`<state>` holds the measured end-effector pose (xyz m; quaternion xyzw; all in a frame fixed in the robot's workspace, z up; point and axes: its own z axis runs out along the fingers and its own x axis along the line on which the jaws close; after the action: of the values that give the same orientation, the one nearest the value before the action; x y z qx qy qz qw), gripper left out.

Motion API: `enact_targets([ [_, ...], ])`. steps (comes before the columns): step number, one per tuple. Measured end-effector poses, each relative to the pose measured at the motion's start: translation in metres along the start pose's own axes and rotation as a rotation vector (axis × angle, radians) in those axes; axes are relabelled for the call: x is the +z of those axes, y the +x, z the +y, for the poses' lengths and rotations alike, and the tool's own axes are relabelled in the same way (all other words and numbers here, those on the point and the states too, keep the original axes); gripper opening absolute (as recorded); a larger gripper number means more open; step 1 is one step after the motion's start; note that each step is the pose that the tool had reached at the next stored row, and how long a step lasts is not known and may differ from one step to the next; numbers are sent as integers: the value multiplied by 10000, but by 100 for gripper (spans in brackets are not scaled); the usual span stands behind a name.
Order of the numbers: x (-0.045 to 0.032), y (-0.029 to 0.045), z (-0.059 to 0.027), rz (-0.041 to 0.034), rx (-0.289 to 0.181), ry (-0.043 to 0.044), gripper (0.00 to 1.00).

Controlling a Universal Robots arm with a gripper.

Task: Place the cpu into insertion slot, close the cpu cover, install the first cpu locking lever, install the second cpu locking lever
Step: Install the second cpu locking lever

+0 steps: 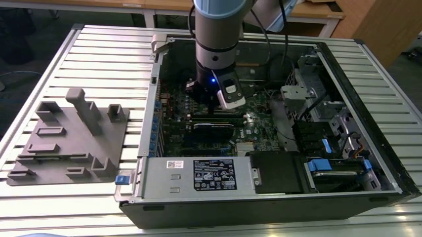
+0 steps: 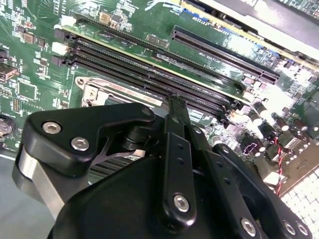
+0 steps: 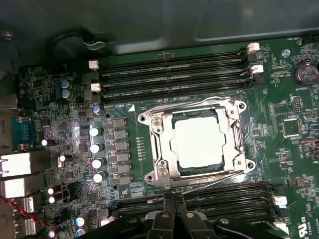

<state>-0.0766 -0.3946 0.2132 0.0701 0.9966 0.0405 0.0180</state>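
The cpu [image 3: 198, 142], a pale square chip, lies flat in the insertion slot [image 3: 149, 178] on the green board in the first wrist view. Down over it lies the cpu cover [image 3: 155, 144], a silver frame whose window shows the chip. One thin wire lever [image 3: 184, 103] runs along one side of the socket and a second lever [image 3: 209, 180] along the opposite side, the first lying low, the second still standing out from the socket. My gripper [image 3: 174, 197] is shut with nothing in it, its tips just off the second lever's side. Its tips [image 2: 175, 99] meet beside the socket's silver corner [image 2: 92, 92]. My gripper [image 1: 209, 109] hangs inside the open computer case.
Long black memory slots [image 3: 169, 74] flank the socket on both sides. A row of capacitors [image 3: 97, 149] stands by it. The case walls [image 1: 155, 98], drive bays [image 1: 329, 168] and cables surround the board. A grey fixture [image 1: 72, 138] sits on the slatted table at the exterior view's left.
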Motion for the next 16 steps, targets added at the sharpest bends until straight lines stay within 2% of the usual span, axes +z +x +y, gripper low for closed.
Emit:
enact_targets([
  [11,7,1,-1,17,-205,-8,11],
  [16,7,3,-1,48,-574,-19,11],
])
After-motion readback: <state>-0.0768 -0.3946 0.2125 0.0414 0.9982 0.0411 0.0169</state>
